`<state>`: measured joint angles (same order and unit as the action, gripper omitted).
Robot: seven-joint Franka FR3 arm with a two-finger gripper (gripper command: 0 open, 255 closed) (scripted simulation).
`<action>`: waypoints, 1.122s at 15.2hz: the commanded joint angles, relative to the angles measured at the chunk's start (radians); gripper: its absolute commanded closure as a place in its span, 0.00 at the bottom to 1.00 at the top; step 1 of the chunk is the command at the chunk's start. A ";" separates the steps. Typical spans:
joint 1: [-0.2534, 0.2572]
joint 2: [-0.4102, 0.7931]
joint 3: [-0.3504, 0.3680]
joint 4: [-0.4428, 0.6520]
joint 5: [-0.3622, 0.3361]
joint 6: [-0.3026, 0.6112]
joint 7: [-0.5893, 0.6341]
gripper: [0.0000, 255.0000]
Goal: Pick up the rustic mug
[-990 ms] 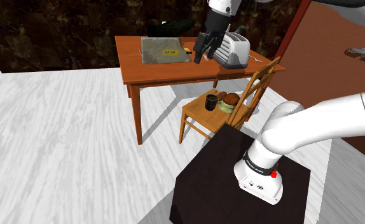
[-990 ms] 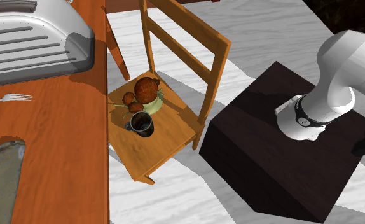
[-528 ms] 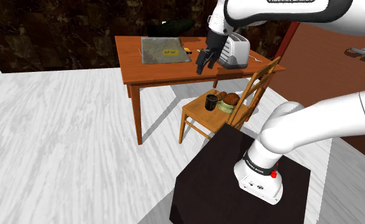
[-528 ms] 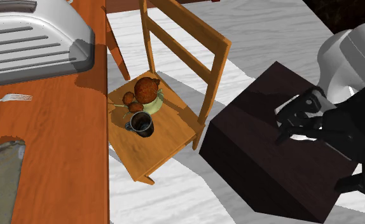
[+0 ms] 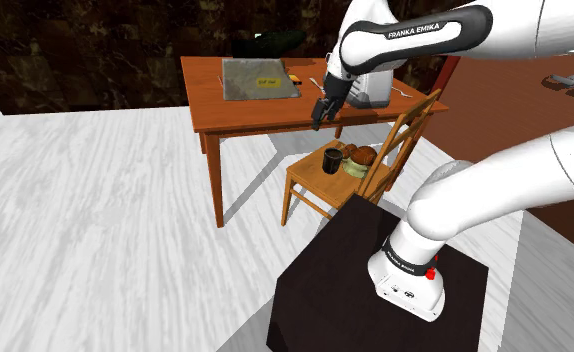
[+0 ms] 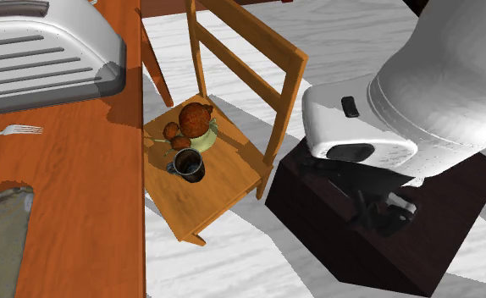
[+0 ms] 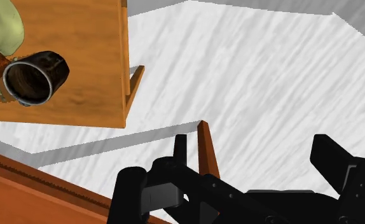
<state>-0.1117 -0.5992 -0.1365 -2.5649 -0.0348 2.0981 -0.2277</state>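
Observation:
The rustic mug (image 5: 332, 160) is dark and glossy and stands upright on the wooden chair seat (image 5: 310, 182), next to a green plate. In the second exterior view the mug (image 6: 187, 164) sits near the middle of the seat (image 6: 224, 182). My gripper (image 5: 320, 113) hangs over the table's near edge, above the mug and a little toward the shoulder view's left. In the wrist view the mug (image 7: 35, 76) lies well off to the side of the gripper (image 7: 257, 159). The fingers (image 7: 180, 149) stand open with nothing between them.
The green plate (image 5: 358, 162) carries brown round items and stands near the mug. The chair back (image 5: 405, 130) rises behind it. The orange table (image 5: 255, 112) holds a toaster (image 6: 46, 59), a fork (image 6: 13, 130) and a grey tray (image 5: 258, 77). The black stand (image 5: 375, 290) is by the chair.
The gripper has come down from beside the toaster to the table's near edge, closer to the chair. In the second exterior view the white arm has swung in over the stand.

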 commanded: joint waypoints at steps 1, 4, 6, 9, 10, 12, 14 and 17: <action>-0.015 0.036 -0.031 -0.017 -0.016 0.054 -0.038 0.00; -0.030 0.117 -0.076 -0.025 -0.031 0.141 -0.090 0.00; -0.038 0.177 -0.106 -0.023 -0.036 0.199 -0.127 0.00; -0.045 0.276 -0.152 -0.010 -0.033 0.283 -0.187 0.00; -0.046 0.311 -0.167 -0.003 -0.028 0.310 -0.209 0.00; -0.047 0.383 -0.198 0.015 -0.011 0.363 -0.256 0.00; -0.047 0.459 -0.226 0.039 0.018 0.412 -0.310 0.00; -0.049 0.577 -0.260 0.085 0.085 0.476 -0.404 0.00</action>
<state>-0.1625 -0.0694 -0.3871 -2.4998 0.0237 2.5490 -0.5995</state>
